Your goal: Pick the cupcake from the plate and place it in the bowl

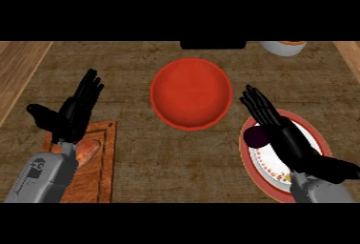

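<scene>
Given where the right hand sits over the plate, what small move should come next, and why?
Probably curl the right hand around the dark round cupcake: its fingers are straight, beside the cupcake on the red-rimmed white plate, and the red bowl holds nothing yet.

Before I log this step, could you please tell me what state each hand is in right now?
Left hand: open, fingers straight, holding nothing, above the cutting board.
Right hand: open, fingers straight, over the plate beside the cupcake.
</scene>
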You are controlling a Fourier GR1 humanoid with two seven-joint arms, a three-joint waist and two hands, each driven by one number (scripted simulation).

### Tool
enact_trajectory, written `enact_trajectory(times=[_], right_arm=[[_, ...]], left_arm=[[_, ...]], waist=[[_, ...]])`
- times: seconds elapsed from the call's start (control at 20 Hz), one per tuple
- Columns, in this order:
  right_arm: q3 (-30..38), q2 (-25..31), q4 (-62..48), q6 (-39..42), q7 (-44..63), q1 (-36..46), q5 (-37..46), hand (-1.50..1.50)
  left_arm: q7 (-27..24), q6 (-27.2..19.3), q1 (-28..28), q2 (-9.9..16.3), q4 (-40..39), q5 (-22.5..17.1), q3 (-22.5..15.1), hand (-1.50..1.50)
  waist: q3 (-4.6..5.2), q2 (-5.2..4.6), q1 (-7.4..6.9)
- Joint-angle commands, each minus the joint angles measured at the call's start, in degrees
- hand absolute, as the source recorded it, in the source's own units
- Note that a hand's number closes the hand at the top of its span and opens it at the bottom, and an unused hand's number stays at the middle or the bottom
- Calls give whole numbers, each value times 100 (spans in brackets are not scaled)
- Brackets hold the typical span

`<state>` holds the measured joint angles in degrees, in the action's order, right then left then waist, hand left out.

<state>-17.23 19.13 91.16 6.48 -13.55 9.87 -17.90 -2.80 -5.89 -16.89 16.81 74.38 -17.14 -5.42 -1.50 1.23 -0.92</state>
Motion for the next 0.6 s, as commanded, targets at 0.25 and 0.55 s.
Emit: enact_trajectory(times=[0.25, 0.55], right_arm=[[1742, 1597, -1370, 2582, -464, -553, -2170, 150], [2968, 2128, -3248, 2635, -2038, -880, -1478, -150]], left_arm=[[103, -778, -55, 1004, 546, 1062, 241, 0], [489, -852, 130, 756, 654, 1128, -15, 0]], waist=[[85, -161, 3], [108, -156, 71]])
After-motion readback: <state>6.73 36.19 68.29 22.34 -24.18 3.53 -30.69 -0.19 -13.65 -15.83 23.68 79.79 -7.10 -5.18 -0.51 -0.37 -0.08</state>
